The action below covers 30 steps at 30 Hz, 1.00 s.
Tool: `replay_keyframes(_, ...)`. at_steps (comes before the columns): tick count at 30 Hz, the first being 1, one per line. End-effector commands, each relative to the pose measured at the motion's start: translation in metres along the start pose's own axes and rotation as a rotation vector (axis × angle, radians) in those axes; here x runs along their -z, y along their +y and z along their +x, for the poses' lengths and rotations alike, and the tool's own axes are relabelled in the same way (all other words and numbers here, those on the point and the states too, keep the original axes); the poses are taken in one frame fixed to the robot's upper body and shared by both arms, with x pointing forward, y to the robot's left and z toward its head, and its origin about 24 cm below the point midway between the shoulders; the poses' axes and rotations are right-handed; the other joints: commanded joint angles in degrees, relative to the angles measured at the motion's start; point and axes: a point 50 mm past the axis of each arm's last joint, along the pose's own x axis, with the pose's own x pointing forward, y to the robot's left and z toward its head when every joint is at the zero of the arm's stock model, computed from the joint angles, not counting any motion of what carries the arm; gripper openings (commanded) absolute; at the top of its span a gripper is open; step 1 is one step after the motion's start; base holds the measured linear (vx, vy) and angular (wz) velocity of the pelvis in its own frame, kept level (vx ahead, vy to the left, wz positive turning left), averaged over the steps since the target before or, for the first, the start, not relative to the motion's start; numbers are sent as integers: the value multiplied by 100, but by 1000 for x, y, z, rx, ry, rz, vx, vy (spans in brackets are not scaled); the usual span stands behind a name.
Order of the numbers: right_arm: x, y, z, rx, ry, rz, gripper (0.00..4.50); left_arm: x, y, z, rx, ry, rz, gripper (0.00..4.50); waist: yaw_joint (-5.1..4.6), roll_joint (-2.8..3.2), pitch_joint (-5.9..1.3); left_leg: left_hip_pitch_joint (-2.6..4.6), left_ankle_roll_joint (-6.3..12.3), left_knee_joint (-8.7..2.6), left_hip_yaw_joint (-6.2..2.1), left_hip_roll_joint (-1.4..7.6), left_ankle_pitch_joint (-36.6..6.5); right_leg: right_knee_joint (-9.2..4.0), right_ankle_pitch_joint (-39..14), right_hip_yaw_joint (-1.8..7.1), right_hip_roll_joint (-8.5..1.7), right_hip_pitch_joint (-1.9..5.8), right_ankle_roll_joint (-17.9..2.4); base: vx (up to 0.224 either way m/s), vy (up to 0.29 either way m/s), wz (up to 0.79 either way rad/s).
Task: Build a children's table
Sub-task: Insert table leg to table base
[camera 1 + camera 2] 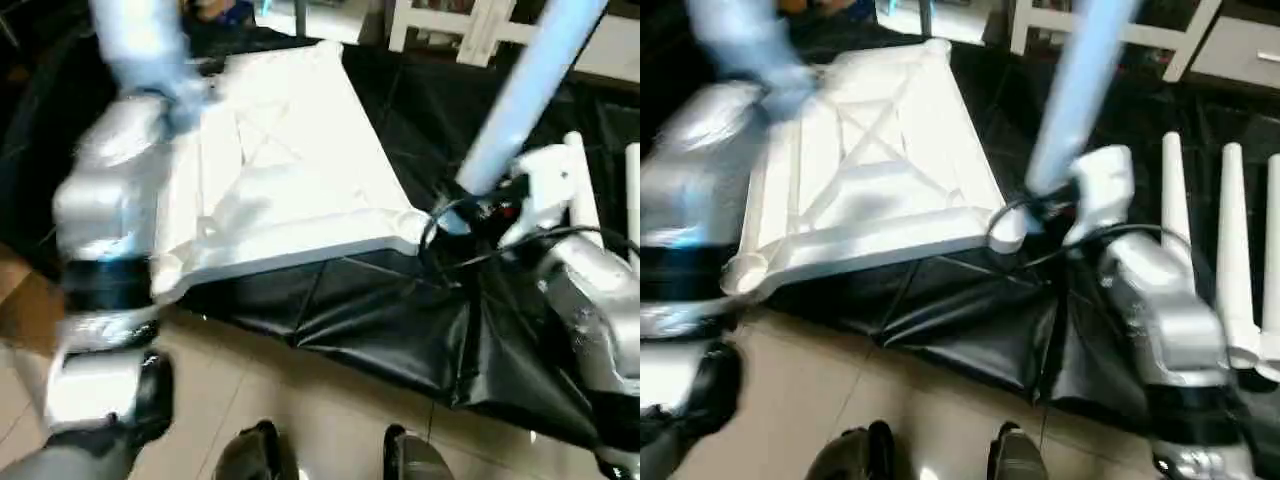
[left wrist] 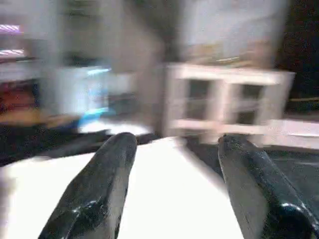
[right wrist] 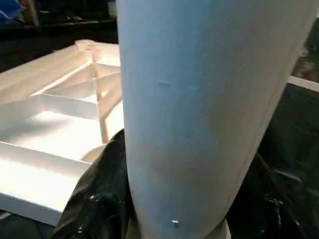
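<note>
Table top [image 1: 875, 170]: white, ribbed underside up, on black sheet [image 1: 970, 320]. Leg [image 1: 1075, 90]: upright, foot in the air to the right of the top's near right corner socket, clamped between the right gripper [image 1: 1045, 205] fingers. Left gripper [image 2: 174, 184]: fingers apart, empty, above the top's far left part. Spare legs [image 1: 1230, 260]: lying right of the top.

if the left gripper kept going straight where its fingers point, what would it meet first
Probably the white shelving beyond the tabletop: the left gripper, fingers open and empty, points about level over the top's white surface, though depth is unclear.
</note>
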Motion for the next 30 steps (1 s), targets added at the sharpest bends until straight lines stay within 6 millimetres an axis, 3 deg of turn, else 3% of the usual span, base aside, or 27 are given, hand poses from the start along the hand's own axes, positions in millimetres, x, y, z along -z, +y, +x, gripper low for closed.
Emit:
replay_keyframes(1, -4, 4, -3, 5, 11, -24, 191, -4, 2, -5, -40, -9, 52, 300, 43, -47, -668, 284, 110, -401, -60, 32, -1758, -381, -1710, -49, 110, 313, -688, 0, 0, 0)
replay_keyframes(2, -3, 5, -7, 25, 33, -31, 191, 4, 9, -14, -79, 10, 73, 300, 42, -74, -693, 284, 126, -388, -49, 29, -1705, -371, -1628, -46, 116, 316, -740, 0, 0, 0)
replay_keyframes(3, -4, 11, -20, 74, 52, -52, 191, 32, 14, -43, -120, 94, 91, 300, 87, -77, -734, 306, 161, -374, -41, 50, -1576, -348, -1454, -40, 109, 330, -840, 0, 0, 0)
replay_keyframes(4, -5, 13, -22, 84, 53, -61, 191, 37, 14, -49, -125, 108, 95, 300, 129, -71, -746, 257, 269, -392, -58, 99, -1198, -301, -1010, -42, 73, 398, -934, 0, 0, 0)
replay_keyframes(5, -8, 15, -34, 160, 39, -132, 191, 55, 9, -77, -145, 154, 91, 300, 112, -102, -734, 246, 374, -388, -24, 88, -1286, -338, -1133, -38, 97, 343, -892, 86, 15, 5)
replay_keyframes(6, -8, 15, -37, 194, 33, -159, 191, 58, 6, -84, -154, 160, 79, 300, 128, -58, -776, 299, 355, -373, -22, 107, -1292, -327, -1154, -31, 95, 326, -890, 78, 8, 11)
replay_keyframes(7, -10, 14, -40, 240, 6, -164, 191, 61, 3, -92, -189, 155, 58, 300, 111, -55, -779, 313, 322, -384, -15, 95, -1454, -379, -1310, -28, 121, 281, -854, 78, 8, 11)
replay_keyframes(8, -10, 14, -41, 261, -12, -146, 191, 63, -2, -98, -201, 145, 58, 300, 119, -15, -809, 336, 279, -385, -33, 111, -1509, -357, -1311, -33, 115, 286, -847, 0, 0, 0)
replay_keyframes(9, -10, 17, -42, 259, -30, -104, 191, 66, -8, -103, -201, 143, 66, 300, 122, -36, -752, 351, 225, -411, -21, 115, -1849, -435, -1561, -35, 134, 223, -719, 0, 0, 0)
replay_keyframes(10, -8, 20, -42, 240, -34, -61, 191, 69, -15, -106, -184, 144, 73, 300, 130, -32, -743, 368, 192, -423, -26, 125, -2031, -448, -1668, -33, 134, 213, -647, 0, 0, 0)
replay_keyframes(11, -6, 23, -42, 224, -35, -19, 191, 72, -22, -108, -158, 148, 90, 300, 146, -83, -689, 409, 46, -456, -41, 114, -2559, -512, -2162, -30, 148, 180, -338, 0, 0, 0)
replay_keyframes(15, 3, 35, -43, 209, -14, 26, 191, 77, -42, -112, -82, 136, 150, 300, 154, -106, -665, 328, -209, -522, -102, 88, -2710, -519, -2519, -34, 127, 224, 93, 0, 0, 0)
replay_keyframes(17, 3, 39, -43, 207, -25, 29, 191, 79, -46, -112, -87, 145, 127, 300, 125, -114, -667, 325, -313, -522, -103, 70, -2832, -545, -2634, -25, 124, 206, 169, 0, 0, 0)
replay_keyframes(18, 3, 41, -43, 219, -34, 51, 191, 79, -48, -113, -89, 142, 121, 300, 120, -92, -681, 328, -322, -514, -112, 60, -2864, -542, -2674, -29, 117, 211, 176, 0, 0, 0)
replay_keyframes(20, 7, 46, -51, 236, -45, 47, 191, 77, -51, -115, -90, 129, 109, 300, 78, -103, -669, 311, -306, -515, -122, 44, -2984, -581, -2852, -42, 115, 197, 213, 0, 0, 0)
replay_keyframes(24, 10, 47, -67, 262, -38, 55, 191, 79, -51, -123, -74, 121, 116, 300, 30, -36, -671, 301, -298, -518, -158, 28, -3236, -637, -3224, -72, 115, 209, 323, 0, 0, 0)
replay_keyframes(28, 12, 49, -80, 284, -30, 59, 191, 83, -52, -129, -79, 135, 104, 300, -33, -20, -661, 320, -303, -522, -187, 14, -3518, -697, -3499, -116, 135, 206, 361, 0, 0, 0)
replay_keyframes(30, 13, 48, -82, 296, -25, 48, 191, 83, -53, -129, -78, 133, 100, 300, -95, 24, -640, 315, -334, -566, -238, 19, -3764, -726, -3613, -177, 150, 244, 350, -26, 12, -7)
